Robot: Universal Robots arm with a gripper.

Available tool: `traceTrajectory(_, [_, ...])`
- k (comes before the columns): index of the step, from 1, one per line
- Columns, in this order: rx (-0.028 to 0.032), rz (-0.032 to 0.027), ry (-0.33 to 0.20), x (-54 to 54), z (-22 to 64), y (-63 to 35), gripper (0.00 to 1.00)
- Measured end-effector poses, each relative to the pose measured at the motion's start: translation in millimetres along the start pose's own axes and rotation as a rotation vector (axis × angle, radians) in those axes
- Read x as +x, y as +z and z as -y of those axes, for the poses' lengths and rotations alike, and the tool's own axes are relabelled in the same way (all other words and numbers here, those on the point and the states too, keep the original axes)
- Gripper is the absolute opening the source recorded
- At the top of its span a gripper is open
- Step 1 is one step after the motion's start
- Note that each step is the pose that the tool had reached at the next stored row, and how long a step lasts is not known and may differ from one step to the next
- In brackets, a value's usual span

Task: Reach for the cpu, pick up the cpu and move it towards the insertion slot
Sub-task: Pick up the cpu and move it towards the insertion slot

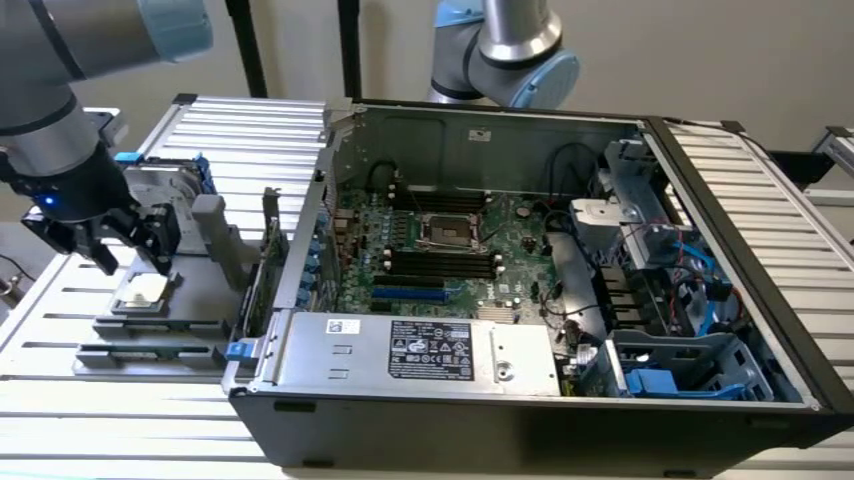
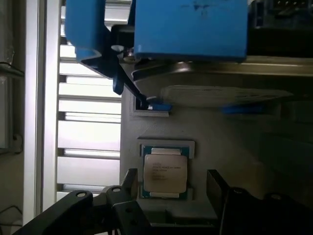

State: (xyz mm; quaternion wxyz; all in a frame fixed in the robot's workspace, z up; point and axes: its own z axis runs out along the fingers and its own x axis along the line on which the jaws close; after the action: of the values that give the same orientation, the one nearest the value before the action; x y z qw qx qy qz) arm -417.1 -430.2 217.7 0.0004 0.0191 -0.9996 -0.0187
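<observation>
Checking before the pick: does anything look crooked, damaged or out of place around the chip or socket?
Nothing stands out. The chip lies flat and square in its grey holder, with the open gripper straddling it, not touching. The socket inside the case looks unobstructed.

**Markings survey: no text, brand or number can be read in full.**

The cpu, lying between the two spread fingers of the gripper, carries several lines of dark print on its metal top plate, but the characters cannot be resolved. Well apart from the fingers, inside the computer case, the power supply bears a black label with white print and what appear to be certification symbols, none readable. Just beside that label is a small white sticker with unreadable dark marks. A pale sticker on the case wall, farthest from the fingers, is illegible.
</observation>
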Motion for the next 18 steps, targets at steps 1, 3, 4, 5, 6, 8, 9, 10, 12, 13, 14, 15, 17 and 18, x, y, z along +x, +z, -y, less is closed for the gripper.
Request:
traceTrajectory(1, [0.0007, 0.0000, 0.001, 0.3, 0.1, 1.9, 0.67])
traceTrajectory(3, [0.0024, -0.0001, 0.003, 0.8, 0.2, 5.5, 0.67])
traceTrajectory(4, [0.0033, 0.0000, 0.004, 0.9, 0.3, 7.3, 0.67])
traceTrajectory(5, [0.0044, 0.0000, 0.004, 1.0, 0.4, 9.0, 0.67])
traceTrajectory(6, [0.0056, -0.0001, 0.005, 1.2, 0.4, 10.7, 0.67])
traceTrajectory(8, [0.0090, -0.0002, 0.006, 1.4, 0.5, 13.8, 0.67])
traceTrajectory(9, [0.0110, -0.0002, 0.007, 1.6, 0.6, 15.2, 0.67])
traceTrajectory(10, [0.0133, -0.0003, 0.007, 1.7, 0.6, 16.5, 0.67])
traceTrajectory(12, [0.0175, -0.0003, 0.009, 1.9, 0.7, 18.3, 0.67])
traceTrajectory(13, [0.0198, -0.0005, 0.010, 2.0, 0.7, 19.0, 0.67])
traceTrajectory(14, [0.0220, -0.0005, 0.010, 2.0, 0.7, 19.6, 0.67])
traceTrajectory(15, [0.0242, -0.0005, 0.011, 2.0, 0.7, 20.2, 0.67])
traceTrajectory(17, [0.0285, -0.0007, 0.012, 2.2, 0.8, 21.4, 0.67])
traceTrajectory(18, [0.0301, -0.0009, 0.012, 2.5, 0.8, 22.0, 0.67])
